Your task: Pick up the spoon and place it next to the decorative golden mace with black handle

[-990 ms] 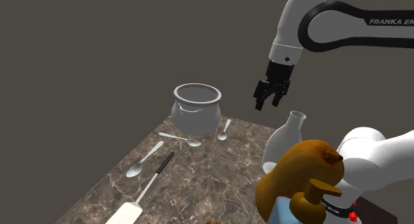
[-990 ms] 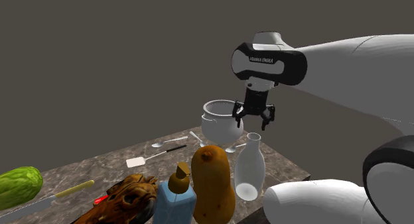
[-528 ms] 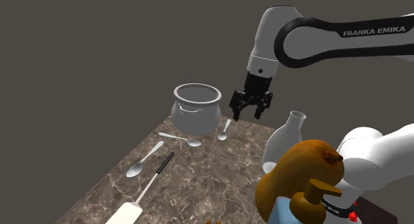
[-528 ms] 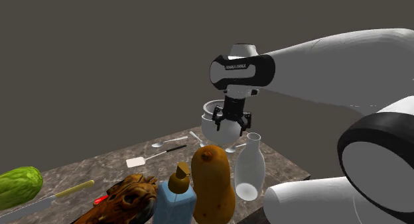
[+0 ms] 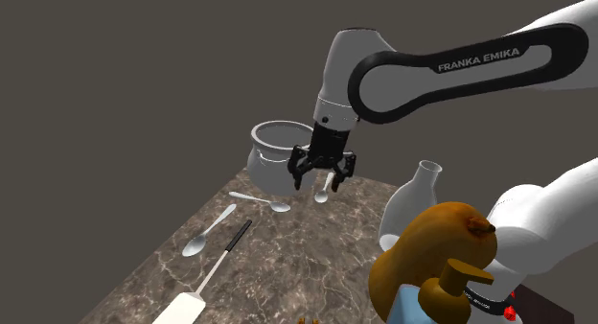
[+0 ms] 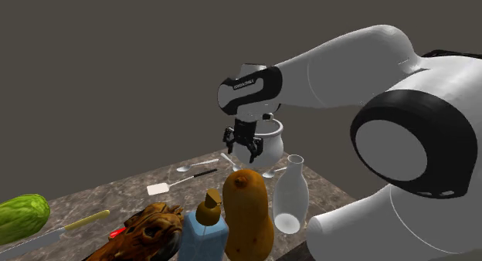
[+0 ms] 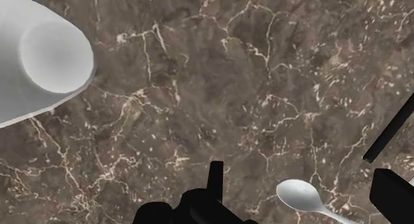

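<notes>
— One question: where is the spoon (image 7: 302, 195)?
— Below my pincer (image 5: 324, 181), fingers apart and touching nothing; it lies on the surface (image 5: 307, 245), just beside the pot (image 5: 273, 159). I'd centre over the thin handle, come straight down, then close, keeping clear of the pot.

Shoulder view: gripper (image 5: 318, 183) covers part of the pot (image 5: 271, 151) and part of the far spoon (image 5: 322, 196). Squash (image 5: 426, 250) hides the base of the white vase (image 5: 412, 193). Soap bottle (image 5: 448, 291) and the pale flat end of the black-handled utensil (image 5: 233, 240) are cut by the bottom edge. Second exterior view: arm hides most of the pot; green vegetable (image 6: 23, 215) cut by left edge; brown lump (image 6: 151, 230) cut at bottom, can't tell what it is. Wrist view: spoon (image 7: 302, 195) handle runs off the edge; white vessel (image 7: 40, 57) cut off, identity unclear.
</notes>
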You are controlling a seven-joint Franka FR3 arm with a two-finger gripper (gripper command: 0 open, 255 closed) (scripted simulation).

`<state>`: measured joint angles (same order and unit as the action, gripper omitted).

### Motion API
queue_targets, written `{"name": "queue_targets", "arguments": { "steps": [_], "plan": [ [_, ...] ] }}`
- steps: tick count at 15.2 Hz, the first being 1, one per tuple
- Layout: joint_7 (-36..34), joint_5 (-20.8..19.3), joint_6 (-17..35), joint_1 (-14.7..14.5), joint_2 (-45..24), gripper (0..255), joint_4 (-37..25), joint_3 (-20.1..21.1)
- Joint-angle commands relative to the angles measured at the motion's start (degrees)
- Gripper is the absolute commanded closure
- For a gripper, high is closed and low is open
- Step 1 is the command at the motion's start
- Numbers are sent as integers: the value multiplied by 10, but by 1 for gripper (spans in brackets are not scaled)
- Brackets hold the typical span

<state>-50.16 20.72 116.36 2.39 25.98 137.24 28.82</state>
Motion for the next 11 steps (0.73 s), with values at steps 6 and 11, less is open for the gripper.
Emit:
{"name": "queue_targets", "arguments": {
  "steps": [6,11],
  "plan": [
    [-182,-48,103,36,-161,0,-80,93],
    [-341,-154,151,42,-300,0,-165,128]
  ]
}}
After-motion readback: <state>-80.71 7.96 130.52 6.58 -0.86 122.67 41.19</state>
